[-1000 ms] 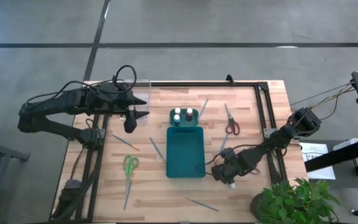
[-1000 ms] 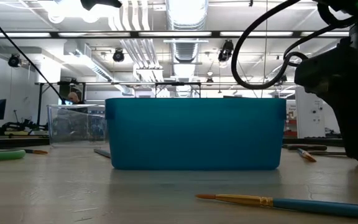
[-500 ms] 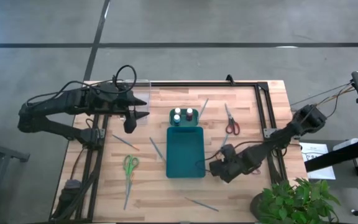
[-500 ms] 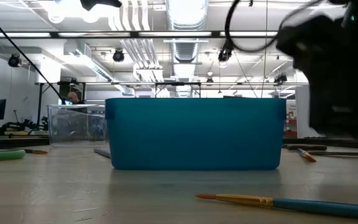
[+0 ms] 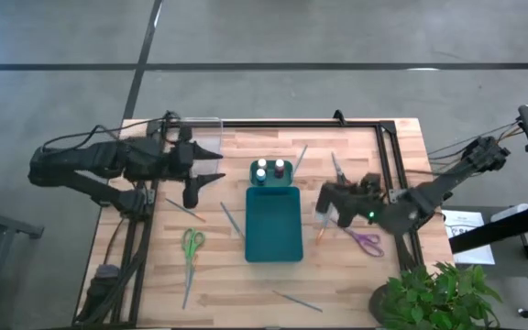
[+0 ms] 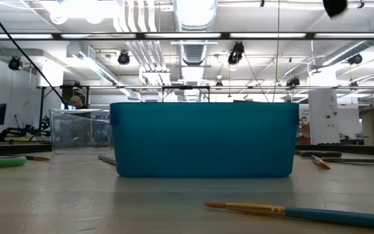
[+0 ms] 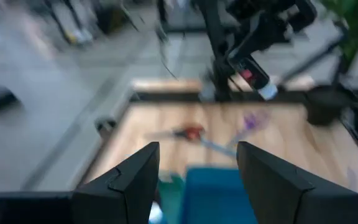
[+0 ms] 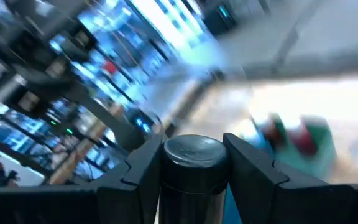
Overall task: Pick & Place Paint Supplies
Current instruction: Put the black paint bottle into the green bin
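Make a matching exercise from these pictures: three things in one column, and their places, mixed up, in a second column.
1 green scissors
2 purple scissors
3 paint bottle

a held by the right gripper
b lying on the left arm's side of the teal tray
c lying on the right arm's side of the tray

Pairs: 1-b, 2-c, 3-a

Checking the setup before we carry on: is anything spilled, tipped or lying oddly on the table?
Nothing stands out. The teal tray sits square, three paint bottles stand upright beyond it, and brushes and scissors lie scattered flat on the wood. The right gripper holds a small bottle above the table beside the tray; no spill shows.
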Robot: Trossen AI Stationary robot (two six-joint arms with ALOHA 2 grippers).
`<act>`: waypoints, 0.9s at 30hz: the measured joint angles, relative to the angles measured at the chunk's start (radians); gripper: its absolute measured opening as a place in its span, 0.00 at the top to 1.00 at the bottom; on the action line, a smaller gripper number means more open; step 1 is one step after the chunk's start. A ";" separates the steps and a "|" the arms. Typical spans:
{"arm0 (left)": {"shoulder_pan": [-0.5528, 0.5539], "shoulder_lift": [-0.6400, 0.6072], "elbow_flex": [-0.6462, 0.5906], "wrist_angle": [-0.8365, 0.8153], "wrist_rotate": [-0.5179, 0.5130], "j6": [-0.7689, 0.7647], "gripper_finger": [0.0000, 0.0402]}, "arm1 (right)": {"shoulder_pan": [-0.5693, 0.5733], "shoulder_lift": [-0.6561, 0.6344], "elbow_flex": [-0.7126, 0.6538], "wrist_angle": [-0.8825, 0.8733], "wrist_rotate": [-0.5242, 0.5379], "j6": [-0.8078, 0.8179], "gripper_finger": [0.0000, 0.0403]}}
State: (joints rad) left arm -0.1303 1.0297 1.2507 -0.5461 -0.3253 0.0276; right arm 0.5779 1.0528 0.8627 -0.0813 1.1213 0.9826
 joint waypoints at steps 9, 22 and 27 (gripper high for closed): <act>-0.157 0.051 -0.066 0.377 -0.349 0.028 0.42 | -0.136 -0.017 0.001 0.588 -0.139 -0.658 0.63; -0.165 0.249 -0.087 0.807 -0.411 0.197 0.13 | -0.357 0.132 0.001 1.117 -0.528 -0.699 0.63; -0.166 0.327 -0.025 0.871 -0.521 0.389 0.16 | -0.419 0.171 0.001 1.196 -0.595 -0.536 0.63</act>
State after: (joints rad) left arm -0.2962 1.3565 1.2252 0.3248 -0.8462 0.4168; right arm 0.1587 1.2237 0.8635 1.1144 0.5261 0.4465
